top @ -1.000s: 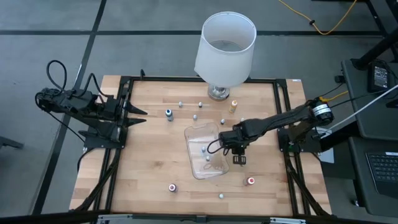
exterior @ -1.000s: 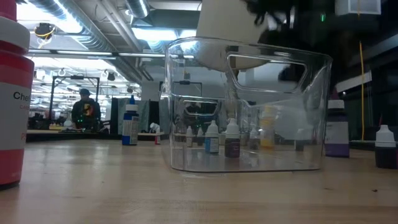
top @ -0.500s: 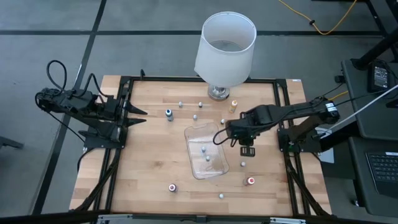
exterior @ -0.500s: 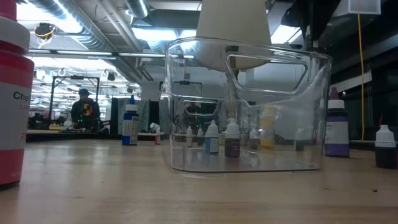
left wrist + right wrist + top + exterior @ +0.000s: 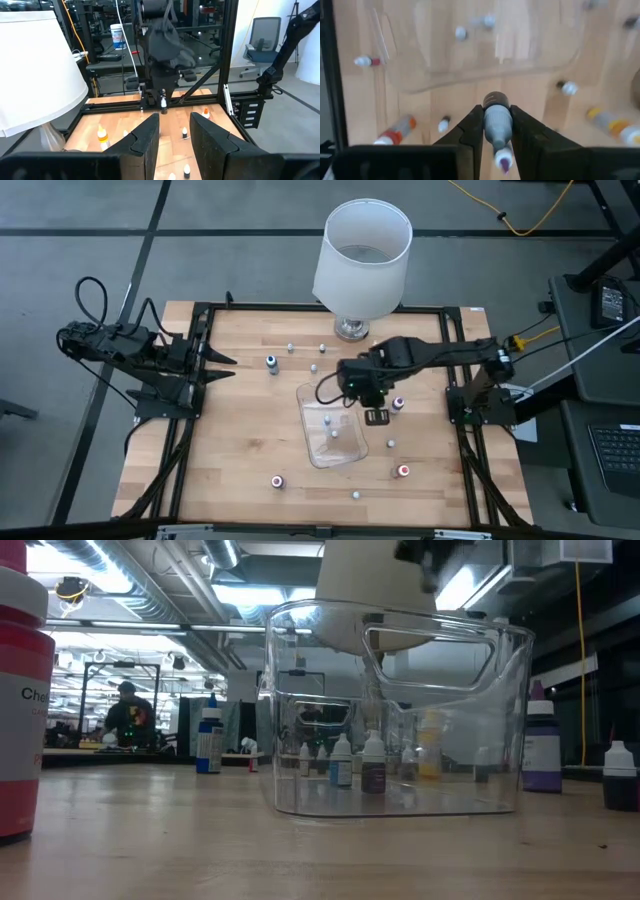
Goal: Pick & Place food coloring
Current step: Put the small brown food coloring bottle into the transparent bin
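Beside clear rounded tray point(image 5: 318, 442), small cylindrical bottle point(image 5: 497, 125).

You see tray point(image 5: 333, 428) mid-table, two bottles point(image 5: 329, 427) inside. Lamp point(image 5: 362, 258) stands at far edge behind it. Right gripper point(image 5: 377, 416) hangs over tray's right rim, holding bottle point(image 5: 497, 122). Left gripper point(image 5: 228, 366) waits at left edge. More bottles point(image 5: 278, 480) lie scattered around tray.

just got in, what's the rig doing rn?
Sorting food coloring bottles into the clear plastic tray. The right end effector is shut on a small grey bottle and hangs over the tray's far right edge, near the white lamp. The left end effector waits at the table's left edge. A few bottles sit in the tray; others are scattered on the table.
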Controlling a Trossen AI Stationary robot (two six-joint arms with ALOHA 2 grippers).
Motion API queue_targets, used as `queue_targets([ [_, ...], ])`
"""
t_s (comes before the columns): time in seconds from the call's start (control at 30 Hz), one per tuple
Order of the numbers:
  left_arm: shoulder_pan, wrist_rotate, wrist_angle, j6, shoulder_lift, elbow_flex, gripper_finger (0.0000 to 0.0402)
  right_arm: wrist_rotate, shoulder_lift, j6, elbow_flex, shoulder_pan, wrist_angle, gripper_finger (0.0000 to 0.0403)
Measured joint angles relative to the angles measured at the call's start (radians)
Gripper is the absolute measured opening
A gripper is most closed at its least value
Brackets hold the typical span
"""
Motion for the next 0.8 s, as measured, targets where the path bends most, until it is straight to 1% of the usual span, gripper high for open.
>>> queue_targets([
  [0.07,0.0,0.0,0.0,0.0,0.0,0.0,0.0104,0.004,0.035,-0.028,0.066,-0.005,-0.004,0.0082],
  [0.13,0.0,0.0,0.0,0.0,0.0,0.0,0.0104,0.006,0.06,-0.046,0.098,-0.009,-0.004,0.0082],
  [0.27,0.0,0.0,-0.001,0.0,0.0,0.0,0.0104,0.006,0.092,-0.081,0.079,-0.015,0.006,0.0082],
  [0.37,0.0,0.0,-0.001,0.0,0.0,0.0,0.0104,0.005,0.122,-0.119,0.022,-0.02,0.059,0.0082],
  [0.6,0.0,0.0,-0.002,-0.008,0.0,0.0,0.0104,-0.001,0.133,-0.139,-0.199,-0.044,0.325,0.0082],
  [0.7,0.0,0.0,-0.005,-0.009,0.0,0.0,0.0104,-0.002,0.133,-0.138,-0.266,-0.058,0.382,0.0082],
  [0.8,0.0,0.0,-0.006,-0.009,0.0,0.0,0.0104,-0.003,0.133,-0.132,-0.306,-0.066,0.431,0.0083],
])
